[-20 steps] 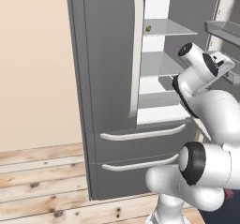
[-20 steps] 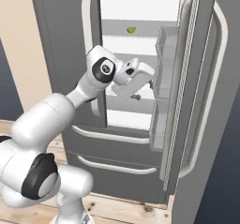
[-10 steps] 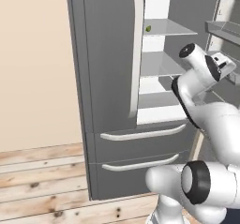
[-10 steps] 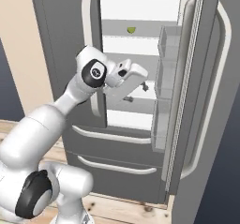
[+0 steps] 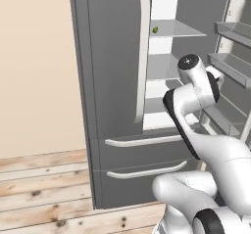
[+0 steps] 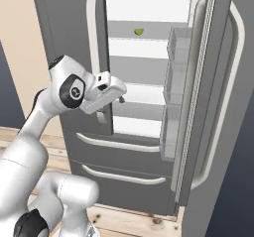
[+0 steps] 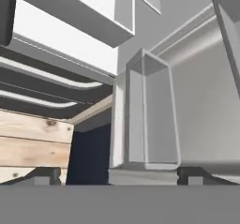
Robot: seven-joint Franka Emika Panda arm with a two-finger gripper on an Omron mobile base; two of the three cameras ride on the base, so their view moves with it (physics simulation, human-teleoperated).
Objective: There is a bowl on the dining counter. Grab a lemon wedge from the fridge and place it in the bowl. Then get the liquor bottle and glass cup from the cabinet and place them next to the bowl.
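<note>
The small green lemon wedge (image 6: 139, 31) lies on an upper white-grey shelf of the tall dark grey French-door fridge (image 6: 64, 37), toward one o'clock, up from the end effector (image 6: 119, 94). Its finger opening I cannot tell.

The fridge (image 6: 149, 82) stands on the wooden floor (image 5: 39, 189) with its right door swung open. White-grey shelves (image 6: 144, 55) are stacked inside. One small green lemon wedge (image 6: 139, 31) lies on the upper shelf (image 5: 174, 30), toward its front.
</note>
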